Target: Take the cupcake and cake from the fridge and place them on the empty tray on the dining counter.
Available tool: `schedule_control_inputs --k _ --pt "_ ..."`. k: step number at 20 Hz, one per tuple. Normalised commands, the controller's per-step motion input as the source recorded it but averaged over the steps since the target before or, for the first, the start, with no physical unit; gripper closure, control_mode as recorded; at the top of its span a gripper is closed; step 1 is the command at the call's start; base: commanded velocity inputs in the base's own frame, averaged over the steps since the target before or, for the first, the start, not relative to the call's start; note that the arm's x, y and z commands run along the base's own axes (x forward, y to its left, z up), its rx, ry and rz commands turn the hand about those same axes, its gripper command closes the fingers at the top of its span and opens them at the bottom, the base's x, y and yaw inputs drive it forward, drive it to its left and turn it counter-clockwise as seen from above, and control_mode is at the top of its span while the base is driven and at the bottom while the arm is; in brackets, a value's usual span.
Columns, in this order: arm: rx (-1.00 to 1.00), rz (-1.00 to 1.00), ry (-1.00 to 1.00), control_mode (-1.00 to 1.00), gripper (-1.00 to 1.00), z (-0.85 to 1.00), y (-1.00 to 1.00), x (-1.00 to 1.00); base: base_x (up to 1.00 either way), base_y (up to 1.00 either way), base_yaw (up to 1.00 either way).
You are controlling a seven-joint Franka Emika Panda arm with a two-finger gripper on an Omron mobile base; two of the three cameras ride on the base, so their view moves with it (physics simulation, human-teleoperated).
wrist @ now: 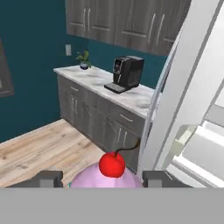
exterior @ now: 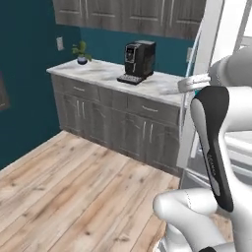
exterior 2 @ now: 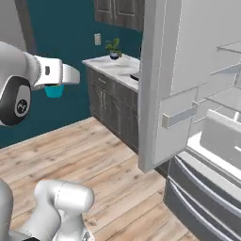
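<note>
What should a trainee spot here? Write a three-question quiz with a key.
1. True or false: the cupcake sits between the fingers of the gripper.
2. What tops the cupcake's pink frosting?
A. a cherry
B. a candle
C. a strawberry
3. Which appliance stands on the wall counter left of the open fridge?

Key
1. True.
2. A, a red cherry.
3. The black coffee machine.
</note>
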Motion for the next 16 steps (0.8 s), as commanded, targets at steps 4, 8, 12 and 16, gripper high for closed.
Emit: schedule_control_inputs --k 4,8,12,16 --pt "0.00 0.00 0.00 1.00 1.00 0.00 0.00 0.00 -0.05 0.14 0.98" --pt "0.00 0.00 0.00 1.00 1.00 0.00 0.00 0.00 0.00 0.13 0.96" --pt "0.00 0.00 0.00 1.00 1.00 0.00 0.00 0.00 0.00 0.10 0.95" --pt "0.00 0.00 0.00 1.00 1.00 0.00 0.00 0.00 0.00 0.18 0.90"
